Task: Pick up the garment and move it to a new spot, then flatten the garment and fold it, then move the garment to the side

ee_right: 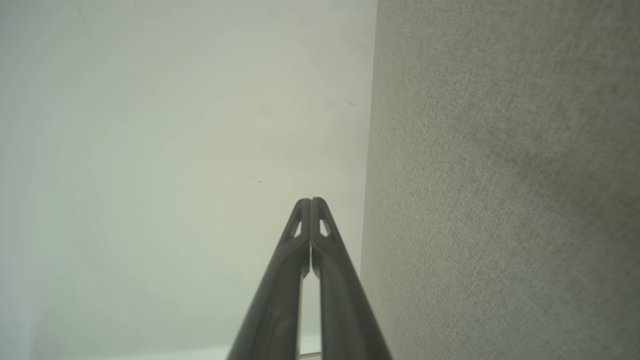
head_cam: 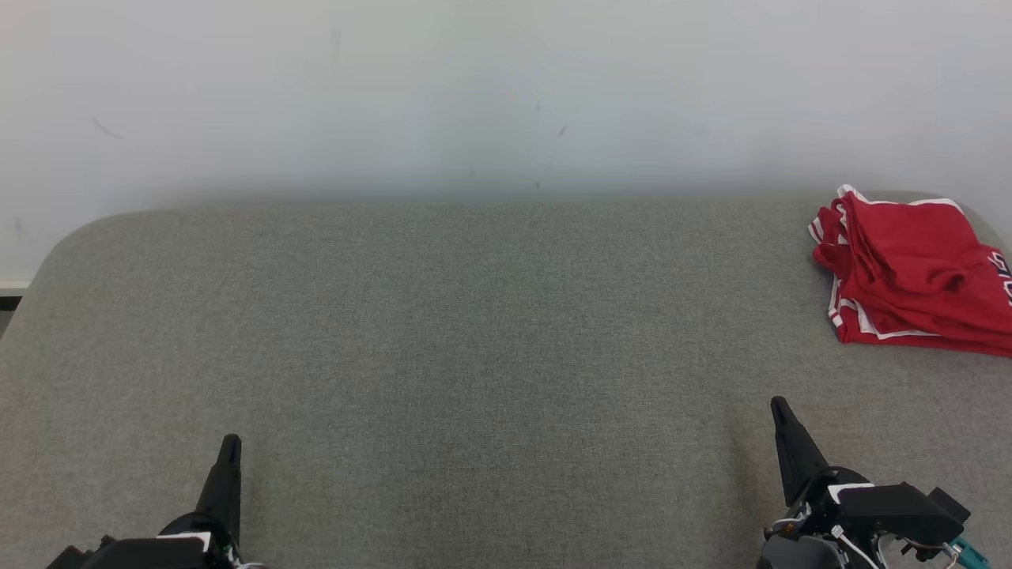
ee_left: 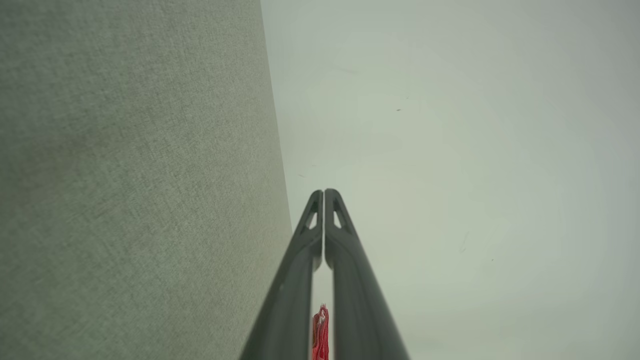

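The red garment [head_cam: 917,273] with thin white trim lies folded in a loose bundle at the far right of the grey fabric surface [head_cam: 474,340], partly cut off by the right edge of the head view. A sliver of the same red garment [ee_left: 320,332] shows between the left fingers in the left wrist view. My left gripper [head_cam: 229,442] rests at the lower left, shut, with nothing in it. At the lower right my right gripper [head_cam: 779,405] is also shut and empty, well in front of the garment. In the wrist views each pair of fingertips [ee_left: 324,192] [ee_right: 311,201] meets.
A pale wall [head_cam: 506,87] rises behind the grey surface, whose far corners are rounded. A strip of dark floor [head_cam: 8,304] shows at the left edge beyond the surface.
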Available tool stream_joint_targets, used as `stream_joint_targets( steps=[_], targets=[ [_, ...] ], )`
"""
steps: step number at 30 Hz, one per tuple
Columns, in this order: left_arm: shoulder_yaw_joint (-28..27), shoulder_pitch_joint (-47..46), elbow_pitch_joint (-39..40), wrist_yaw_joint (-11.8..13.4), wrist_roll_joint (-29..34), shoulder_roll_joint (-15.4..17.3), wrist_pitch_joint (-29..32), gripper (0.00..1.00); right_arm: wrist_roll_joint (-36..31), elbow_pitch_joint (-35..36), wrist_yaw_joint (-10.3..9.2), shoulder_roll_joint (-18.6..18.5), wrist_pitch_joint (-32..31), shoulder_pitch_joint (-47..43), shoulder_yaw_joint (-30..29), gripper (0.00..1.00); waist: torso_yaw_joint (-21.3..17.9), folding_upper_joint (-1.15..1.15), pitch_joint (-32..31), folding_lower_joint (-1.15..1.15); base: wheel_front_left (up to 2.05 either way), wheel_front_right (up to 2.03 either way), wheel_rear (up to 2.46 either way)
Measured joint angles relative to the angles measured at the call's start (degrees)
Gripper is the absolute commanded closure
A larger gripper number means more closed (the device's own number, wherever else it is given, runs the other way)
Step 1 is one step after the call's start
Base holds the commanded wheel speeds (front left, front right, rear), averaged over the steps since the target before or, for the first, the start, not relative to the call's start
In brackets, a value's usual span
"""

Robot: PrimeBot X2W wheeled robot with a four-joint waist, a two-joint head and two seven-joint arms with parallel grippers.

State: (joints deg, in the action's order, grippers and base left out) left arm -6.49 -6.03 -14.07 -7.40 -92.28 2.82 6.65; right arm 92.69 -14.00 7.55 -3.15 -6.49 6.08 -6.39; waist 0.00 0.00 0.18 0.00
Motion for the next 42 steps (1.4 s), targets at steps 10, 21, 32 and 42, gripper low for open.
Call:
stream_joint_targets(
  steps=[10,21,32,42],
  targets=[
    [0.00,0.00,0.01,0.00,0.00,0.01,-0.01,1.00,-0.01,-0.03,0.00,0.02,-0.03,0.01,-0.02,1.00,0.00,0.00,0.00,0.00,0.00,0.00,0.00],
    [0.00,-0.01,0.01,0.00,0.00,0.01,-0.01,1.00,-0.02,-0.01,0.00,0.04,-0.04,0.01,-0.05,1.00,0.00,0.00,0.00,0.00,0.00,0.00,0.00],
    [0.01,-0.01,0.01,0.00,0.00,0.01,-0.01,1.00,-0.02,-0.02,0.00,0.07,-0.04,0.01,-0.08,1.00,0.00,0.00,0.00,0.00,0.00,0.00,0.00],
    [-0.01,-0.01,0.01,0.00,0.00,0.00,0.00,1.00,-0.02,-0.02,0.00,0.08,-0.05,0.01,-0.10,1.00,0.00,0.00,0.00,0.00,0.00,0.00,0.00]
  ],
)
